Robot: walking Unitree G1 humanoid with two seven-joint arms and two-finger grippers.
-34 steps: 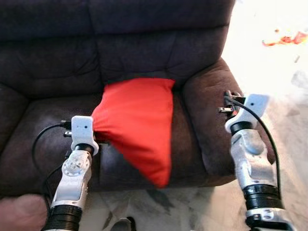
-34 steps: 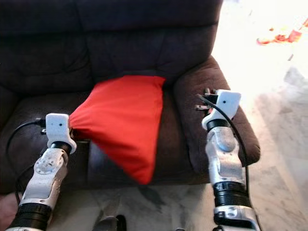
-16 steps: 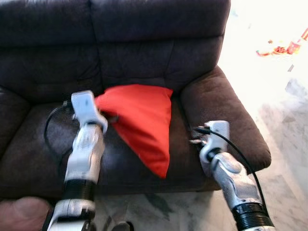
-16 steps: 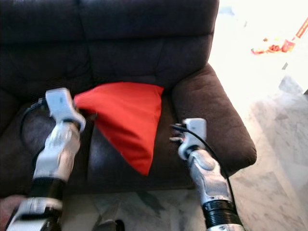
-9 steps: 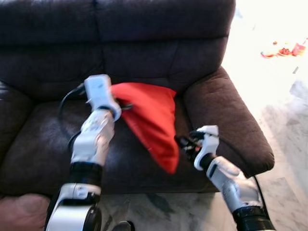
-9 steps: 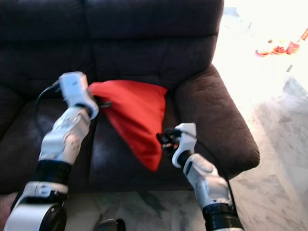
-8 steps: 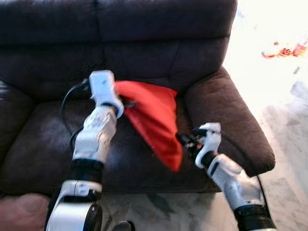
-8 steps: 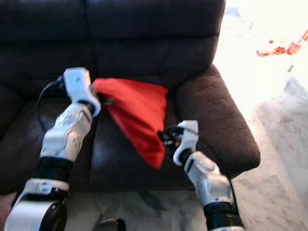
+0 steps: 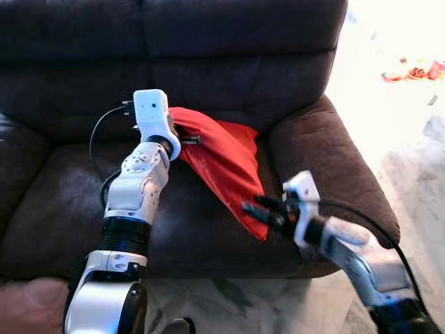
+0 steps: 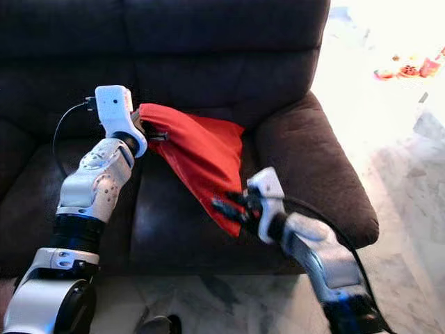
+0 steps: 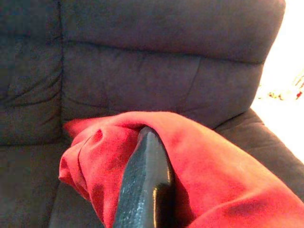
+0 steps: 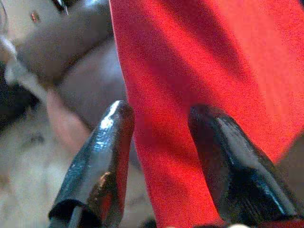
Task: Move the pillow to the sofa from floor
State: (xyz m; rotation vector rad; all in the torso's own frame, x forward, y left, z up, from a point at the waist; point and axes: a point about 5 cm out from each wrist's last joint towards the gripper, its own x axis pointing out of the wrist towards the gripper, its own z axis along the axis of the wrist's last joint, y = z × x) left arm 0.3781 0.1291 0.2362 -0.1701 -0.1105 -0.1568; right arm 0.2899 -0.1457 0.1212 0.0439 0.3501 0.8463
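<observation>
my left gripper (image 9: 186, 141) is clamped on the upper corner of the red pillow (image 9: 226, 167), fabric bunched around one black finger (image 11: 145, 185) in the left wrist view, so it's holding the pillow up over the seat. my right gripper (image 9: 254, 209) is at the pillow's low hanging tip near the front of the seat, fingers (image 12: 102, 164) spread narrowly with red fabric between them; not closed on it as far as i can tell. the pillow is off the floor, stretched diagonally from my left gripper near the backrest down to that tip, over the right seat cushion of the dark brown sofa (image 9: 69, 202), just beside the armrest (image 9: 334, 174). can't tell how much of it actually rests on the cushion. judgement: near the end, what's left is setting it down and letting go. risks: the low tip sits close to the seat's front edge, so if i release the top corner with the weight hanging forward the pillow could slide off onto the marble floor (image 9: 417, 160). the left grip is on a bunched corner only, so fabric could slip out early. the right fingers could snag the cloth and drag it off on retreat.
</observation>
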